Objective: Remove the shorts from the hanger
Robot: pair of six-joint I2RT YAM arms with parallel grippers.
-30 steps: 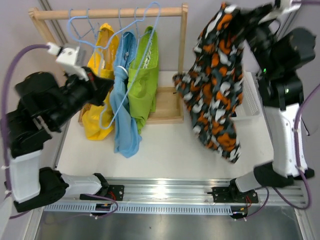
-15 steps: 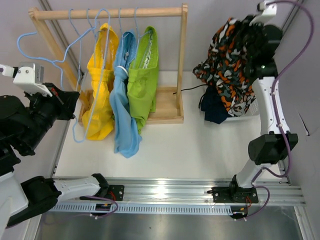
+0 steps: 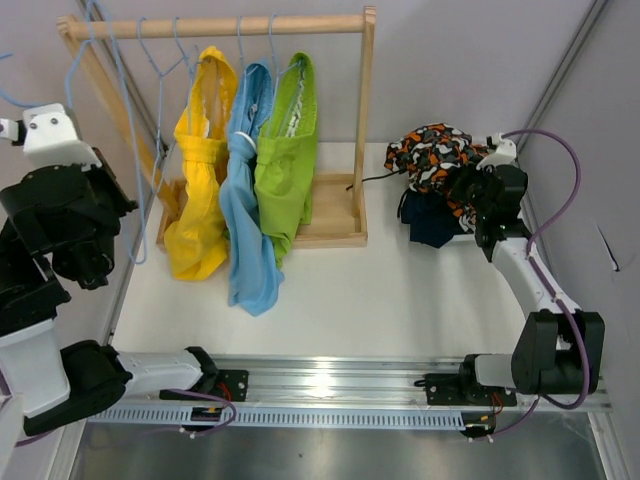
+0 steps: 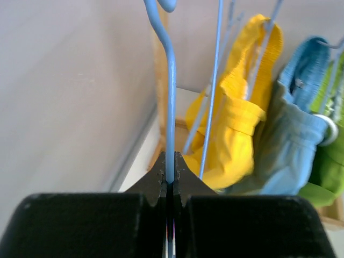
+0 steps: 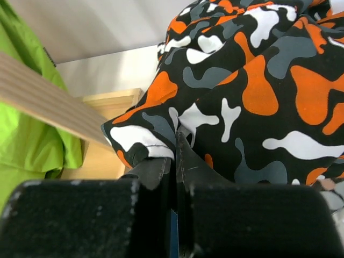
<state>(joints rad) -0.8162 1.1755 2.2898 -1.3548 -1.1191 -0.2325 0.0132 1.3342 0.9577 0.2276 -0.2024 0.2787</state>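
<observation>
Yellow shorts (image 3: 200, 190), light blue shorts (image 3: 246, 235) and lime green shorts (image 3: 287, 165) hang on blue wire hangers from the wooden rack's rail (image 3: 220, 25). My left gripper (image 4: 170, 174) is shut on an empty blue wire hanger (image 4: 171, 107), held at the far left beside the rack; in the top view the gripper (image 3: 118, 200) is left of the yellow shorts. My right gripper (image 5: 176, 156) is shut on the black, orange and white patterned shorts (image 5: 258, 80), which lie bunched at the right (image 3: 430, 155) on top of the navy shorts (image 3: 430, 225).
The wooden rack has an upright post (image 3: 365, 120) and a flat base (image 3: 335, 225) between the hanging shorts and the pile. A black cable (image 3: 380, 177) runs from the base towards the pile. The grey wall is close on the left (image 4: 64, 97). The rack's upright post also shows in the right wrist view (image 5: 48, 107).
My right arm swung the patterned shorts down from mid-air onto the pile at the right. My left arm carried the empty hanger left, away from the rack.
</observation>
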